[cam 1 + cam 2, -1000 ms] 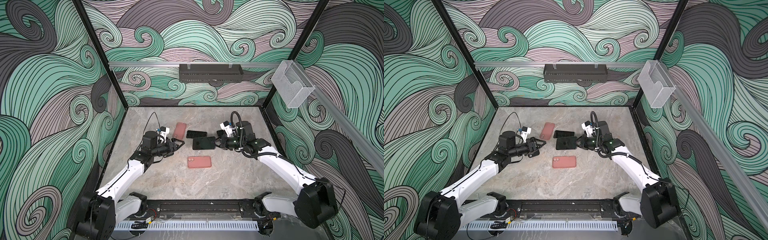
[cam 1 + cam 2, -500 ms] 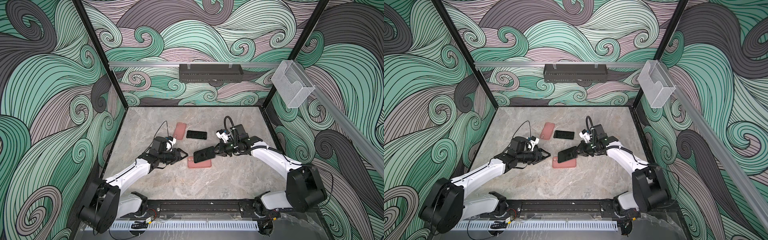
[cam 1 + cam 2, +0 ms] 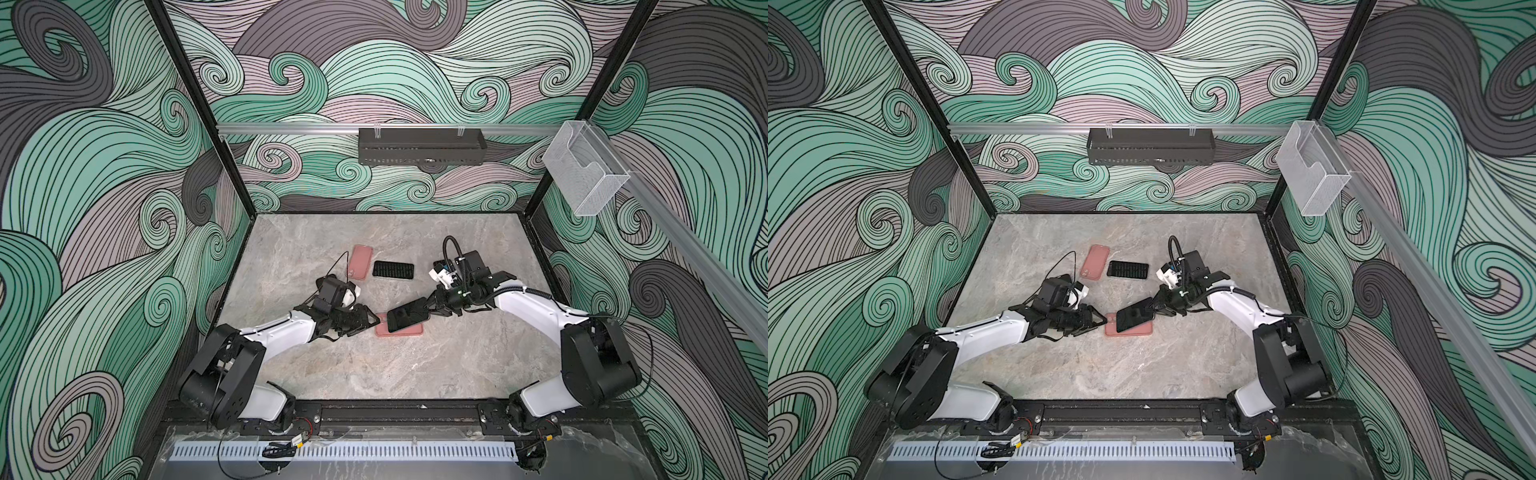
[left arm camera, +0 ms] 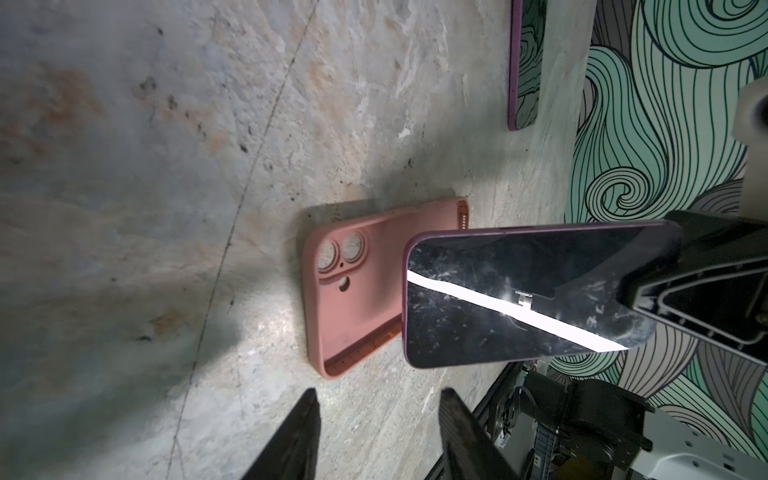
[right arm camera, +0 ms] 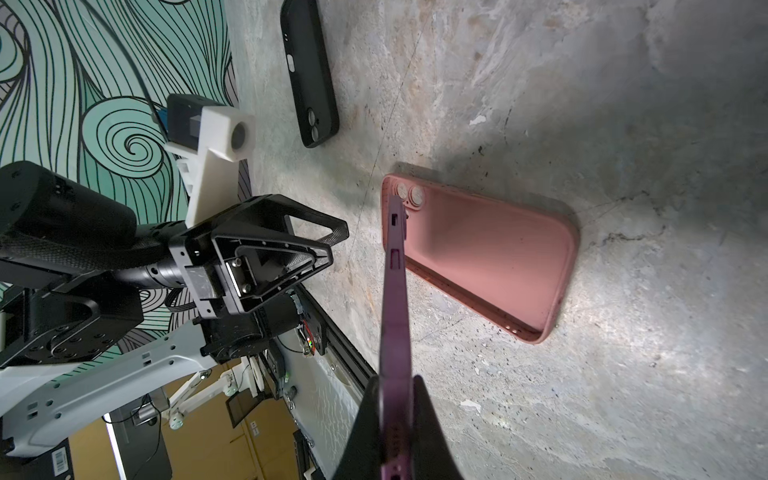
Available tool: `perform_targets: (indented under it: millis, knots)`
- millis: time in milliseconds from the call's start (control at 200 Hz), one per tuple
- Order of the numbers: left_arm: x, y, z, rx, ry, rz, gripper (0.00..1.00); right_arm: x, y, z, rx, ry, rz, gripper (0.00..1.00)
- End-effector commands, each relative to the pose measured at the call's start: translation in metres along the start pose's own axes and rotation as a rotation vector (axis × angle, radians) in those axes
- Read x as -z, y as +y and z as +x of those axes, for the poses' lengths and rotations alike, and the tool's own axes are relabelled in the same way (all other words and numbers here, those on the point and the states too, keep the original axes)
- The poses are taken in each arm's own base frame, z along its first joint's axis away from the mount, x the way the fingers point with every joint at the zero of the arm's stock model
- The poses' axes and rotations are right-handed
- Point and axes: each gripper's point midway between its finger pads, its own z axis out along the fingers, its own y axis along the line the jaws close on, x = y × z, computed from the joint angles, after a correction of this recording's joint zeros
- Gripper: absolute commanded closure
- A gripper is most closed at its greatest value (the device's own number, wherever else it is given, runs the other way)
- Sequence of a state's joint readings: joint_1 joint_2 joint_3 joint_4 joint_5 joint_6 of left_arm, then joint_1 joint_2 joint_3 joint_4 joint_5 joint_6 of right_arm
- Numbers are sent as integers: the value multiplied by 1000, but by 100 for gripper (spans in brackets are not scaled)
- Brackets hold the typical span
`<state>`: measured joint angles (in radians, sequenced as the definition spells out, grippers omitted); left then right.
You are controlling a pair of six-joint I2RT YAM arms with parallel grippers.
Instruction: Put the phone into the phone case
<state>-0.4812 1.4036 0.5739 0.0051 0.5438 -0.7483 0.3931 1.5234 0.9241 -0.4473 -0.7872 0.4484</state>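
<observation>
The right tool (image 3: 431,309) is clamped on one end of the phone (image 3: 407,320), which is tilted with its screen up; the free end hangs low over the camera end of the case (image 4: 357,291); the case lies open side up on the counter (image 3: 374,365); the left tool (image 3: 371,324) stands partly open and empty, just beside the case's camera end.

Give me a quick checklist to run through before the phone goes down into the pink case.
1. Right claw shut on phone: ok.
2. Pink case lying open side up, empty: ok.
3. Phone screen facing up: ok.
4. Left claw open, clear of the case: ok.
5. Phone's camera end over the case's lens holes: cannot tell.
6. Phone level with the case: not ok, tilted.
</observation>
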Motion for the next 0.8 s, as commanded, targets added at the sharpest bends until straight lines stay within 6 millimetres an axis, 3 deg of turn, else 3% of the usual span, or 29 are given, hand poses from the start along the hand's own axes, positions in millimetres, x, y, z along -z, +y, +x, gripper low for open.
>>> perform_targets:
  millis: [0,405,796]
  knots:
    - [0,-13,-18,-37,-57,9,55,2,9,-8,44,-4,-36,100]
    - [-21,-5,-15,-25,-11,-26,59,-7,-1,-6,31,13,-29,100]
    - [-28,8,-12,-8,-13,-74,61,-10,-5,-10,21,11,-32,100]
